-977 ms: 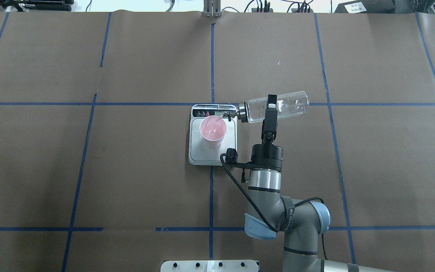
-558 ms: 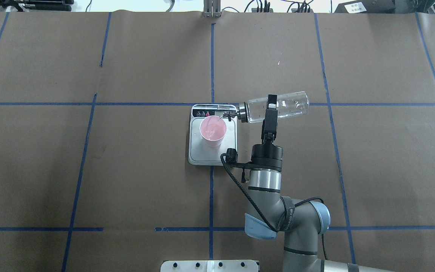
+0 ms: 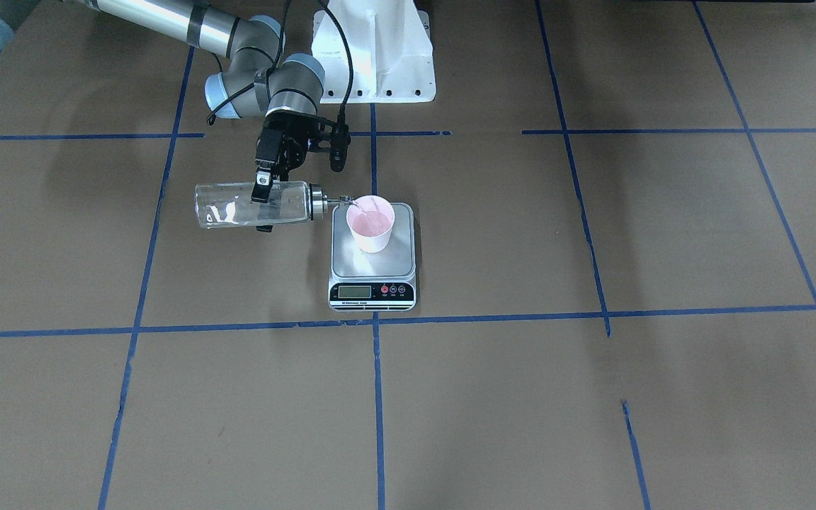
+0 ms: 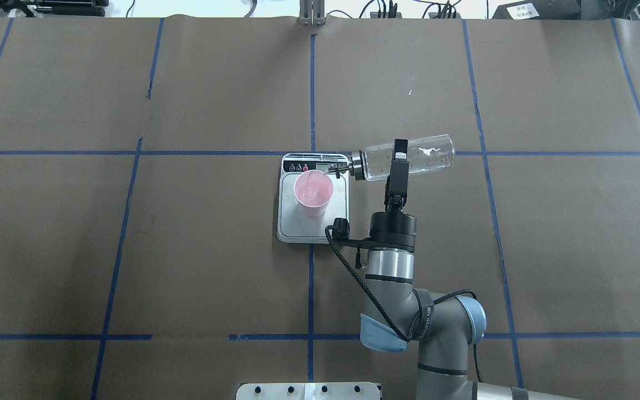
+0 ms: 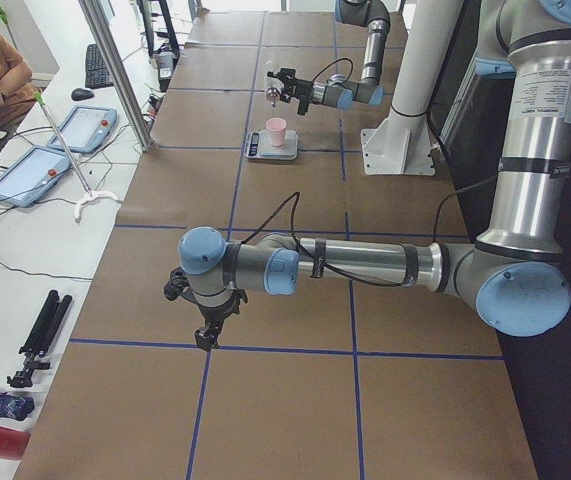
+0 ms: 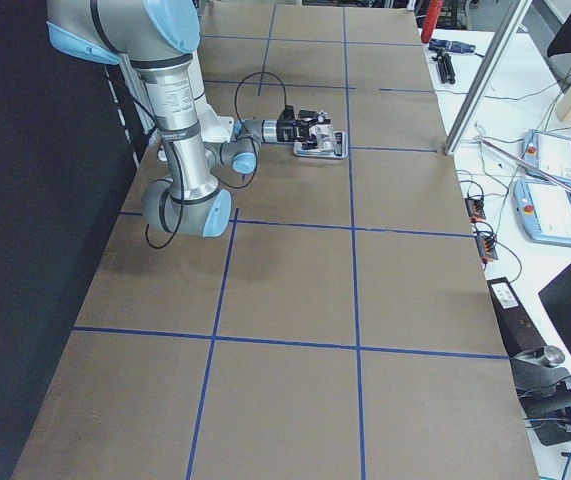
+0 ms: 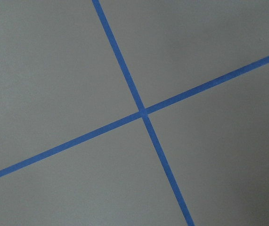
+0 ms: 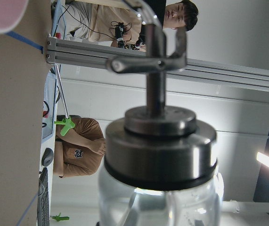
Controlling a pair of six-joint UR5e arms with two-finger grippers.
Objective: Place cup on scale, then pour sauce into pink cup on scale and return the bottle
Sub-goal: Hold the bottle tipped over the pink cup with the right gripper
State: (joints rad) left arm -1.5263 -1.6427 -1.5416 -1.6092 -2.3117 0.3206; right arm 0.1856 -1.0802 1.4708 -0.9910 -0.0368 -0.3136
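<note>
Brown-paper worktop (image 4: pixel 214 250), bottle (image 4: pixel 431 153) tipped near frame centre.
From the lower edge the right arm (image 4: pixel 389 266) reaches up, right gripper (image 4: pixel 399 158) clamped round the near-horizontal bottle; its spout, left of the gripper, sits over the cup (image 4: pixel 313 191) on the scale (image 4: pixel 298 228). Whether the left gripper (image 5: pixel 205 335) is open is unclear.

Brown tabletop (image 4: pixel 214 250), blue tape grid (image 4: pixel 312 83)

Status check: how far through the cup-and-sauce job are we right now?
Done: the cup stands on the scale. In hand: the right gripper holds the bottle tipped nearly level, spout over the cup's rim, so the pour looks under way. Left: finishing the pour, then righting the bottle and setting it back on the table.
</note>
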